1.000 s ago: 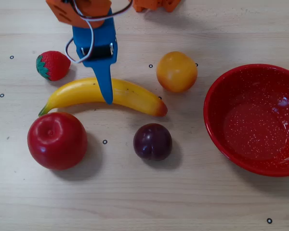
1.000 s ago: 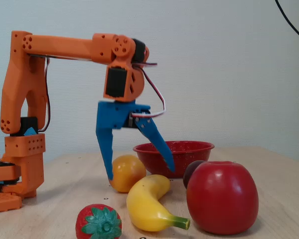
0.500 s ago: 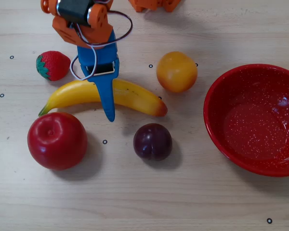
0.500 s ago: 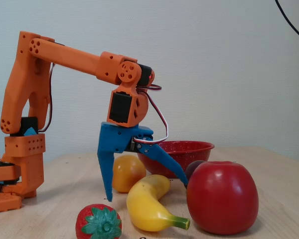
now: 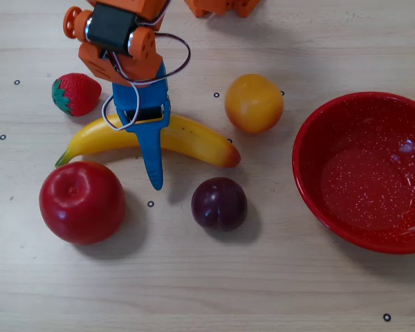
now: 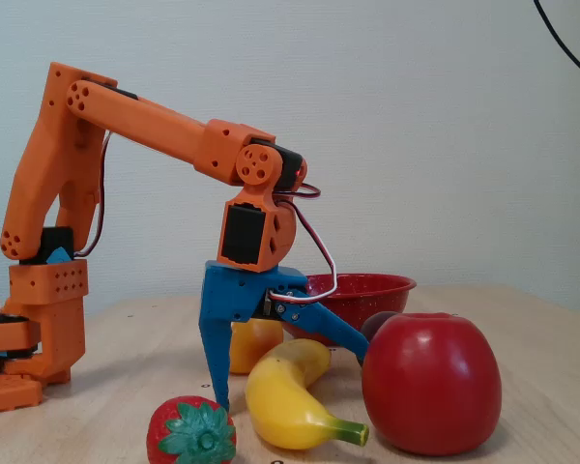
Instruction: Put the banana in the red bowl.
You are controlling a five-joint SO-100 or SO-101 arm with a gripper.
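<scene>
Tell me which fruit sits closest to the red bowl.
The round orange fruit: it lies just left of the red bowl in the overhead view. The plum, banana, apple and strawberry sit farther away.

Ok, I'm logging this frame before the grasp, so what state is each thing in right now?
claw: open, jaws straddling the banana, tips low near the table
banana: lying flat on the table, not lifted
red bowl: upright, empty
red apple: upright on the table, stem dimple up
strawberry: lying on its side
plum: resting on the table
orange fruit: resting on the table
</scene>
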